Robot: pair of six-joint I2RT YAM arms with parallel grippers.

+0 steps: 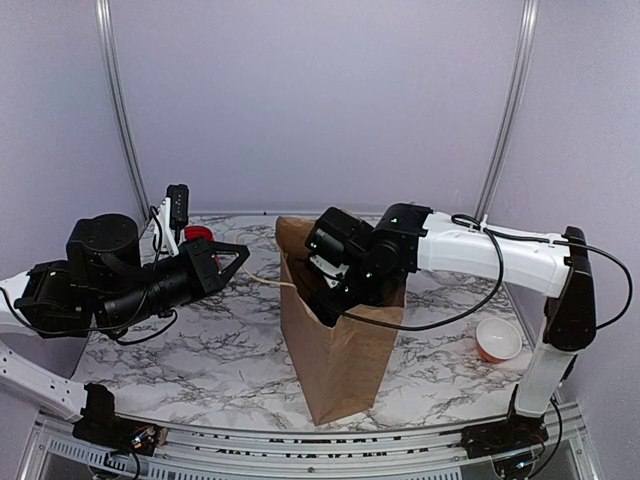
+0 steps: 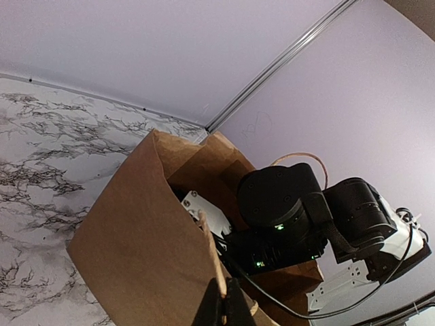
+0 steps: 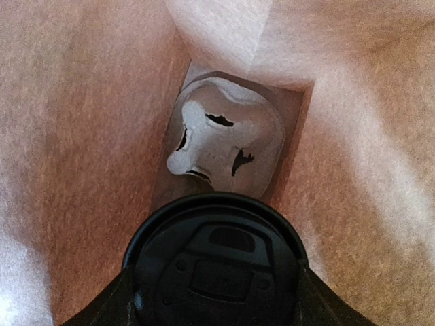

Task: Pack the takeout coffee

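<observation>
Two dark fingers (image 3: pixel 109 309) of the right gripper (image 3: pixel 214 299) clamp the takeout coffee (image 3: pixel 214 261) from either side. Only its round black lid shows in the wrist view, hanging inside the brown paper bag (image 1: pixel 335 360). Beyond it, on the bag's floor, lies a pale moulded cup carrier (image 3: pixel 228 136). The cup appears to hang above it, though its base is hidden and I cannot tell whether it touches anything. On the other side, the left gripper (image 2: pixel 221 309) looks pressed together on the bag's paper handle (image 2: pixel 211 255), which I take to be holding the mouth open. The step in hand, I judge, is lowering the cup into the bag. The next move calls for a slow, straight descent into a carrier well, with the cup upright and clear of the bag walls, and release only once the base sits firm. A red cup (image 1: pixel 198 233) and an orange bowl (image 1: pixel 498 338) stand outside, well apart from the bag.
</observation>
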